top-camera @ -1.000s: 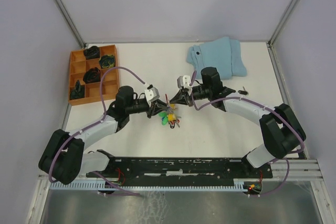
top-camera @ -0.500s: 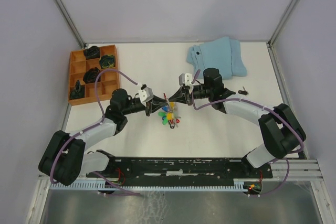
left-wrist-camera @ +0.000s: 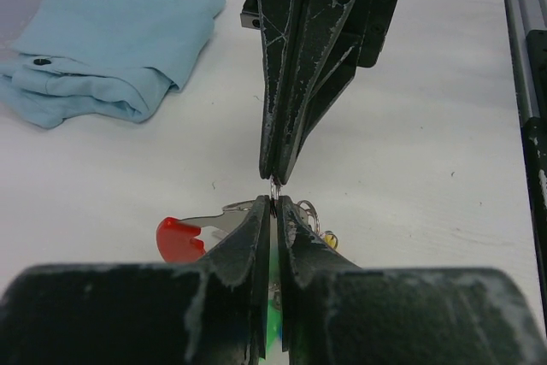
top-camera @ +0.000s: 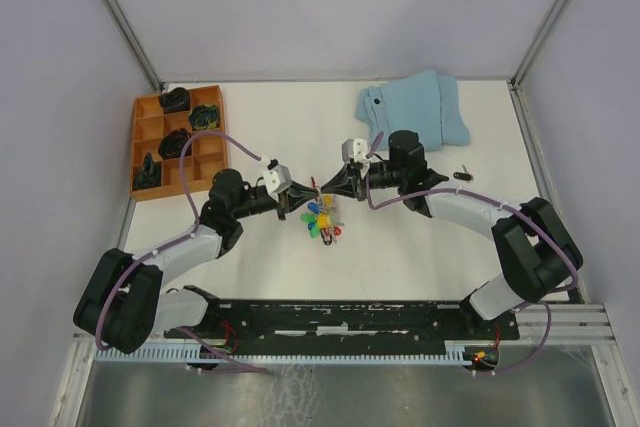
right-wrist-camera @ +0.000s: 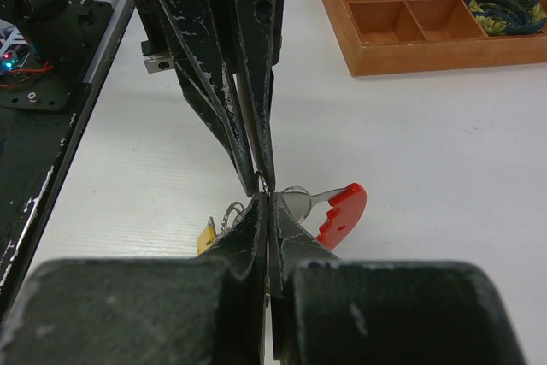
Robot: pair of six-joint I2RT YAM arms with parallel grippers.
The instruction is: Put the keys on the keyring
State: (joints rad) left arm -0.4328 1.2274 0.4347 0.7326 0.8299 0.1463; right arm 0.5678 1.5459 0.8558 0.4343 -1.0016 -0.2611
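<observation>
- Meeting tip to tip above the middle of the white table (top-camera: 400,247), the left jaws and the right jaws point straight at each other.
- The left jaws are closed to a hairline slit, pinching a thin silver wire of the keyring (left-wrist-camera: 274,187) at their very tips.
- The right jaws are closed just as tightly on the same wire from the opposite side.
- The keys (top-camera: 322,219) hang in a bunch directly under that meeting point; whether they touch the table I cannot tell.
- A red key head (left-wrist-camera: 179,238) sticks out sideways, a yellow key head (right-wrist-camera: 207,235) shows beside the fingers, and a green key head (top-camera: 312,230) lies on the near side of the bunch.
- A folded light-blue cloth (top-camera: 415,112) lies at the far side, well apart from the keys.
- An orange compartment tray (top-camera: 152,128) holding dark lumps sits at the far left.
</observation>
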